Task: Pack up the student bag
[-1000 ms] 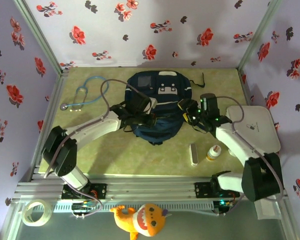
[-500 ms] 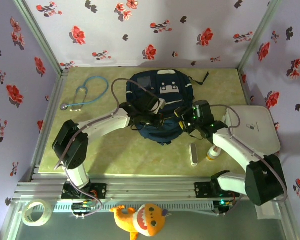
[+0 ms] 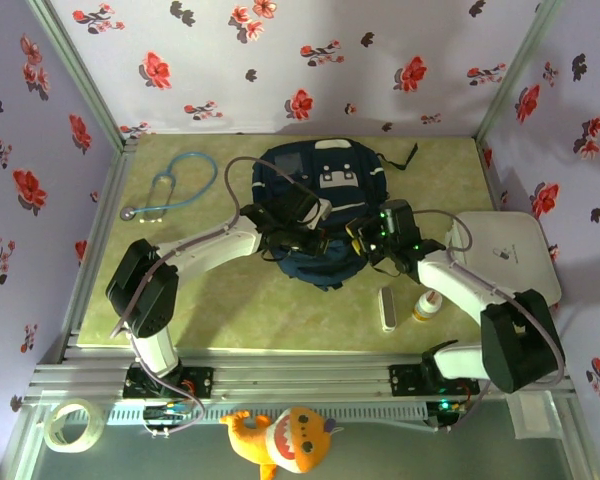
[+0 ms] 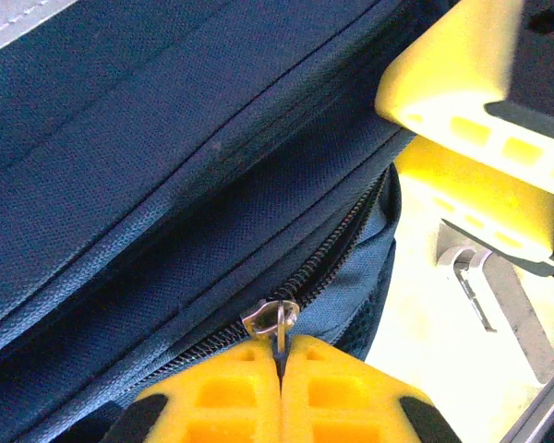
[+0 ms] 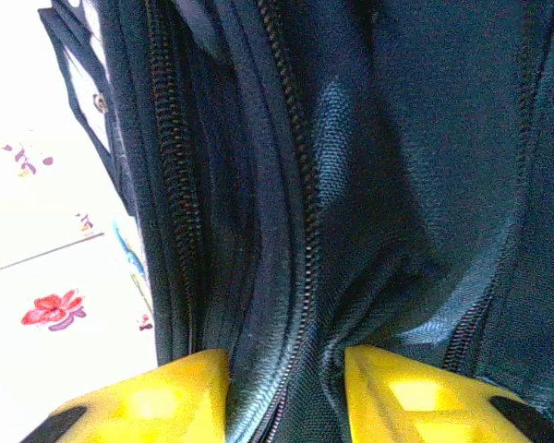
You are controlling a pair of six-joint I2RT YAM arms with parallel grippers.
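The student bag (image 3: pixel 320 175) lies flat at the table's middle back, dark navy with white trim. My left gripper (image 3: pixel 310 238) is at its near edge, shut on the metal zipper pull (image 4: pixel 275 318), which stands thin between the yellow fingertips of the left gripper (image 4: pixel 280 346). My right gripper (image 3: pixel 358 240) presses in from the right. In the right wrist view the right gripper (image 5: pixel 286 365) has a bunched fold of the bag's fabric (image 5: pixel 397 138), with a zipper line in it, lying between its two yellow fingers. Both right fingers show in the left wrist view.
A blue stethoscope (image 3: pixel 170 185) lies at the back left. A white rounded case (image 3: pixel 505 255) sits at the right edge. A white oblong item (image 3: pixel 387 307) and a small bottle (image 3: pixel 425 305) lie near the front right. A tape roll (image 3: pixel 70 425) and plush toy (image 3: pixel 285 435) rest off the table's front.
My right gripper has moved left onto the bag's near right side and narrowed onto a fold of fabric. My left gripper shifted right along the bag's edge, still shut.
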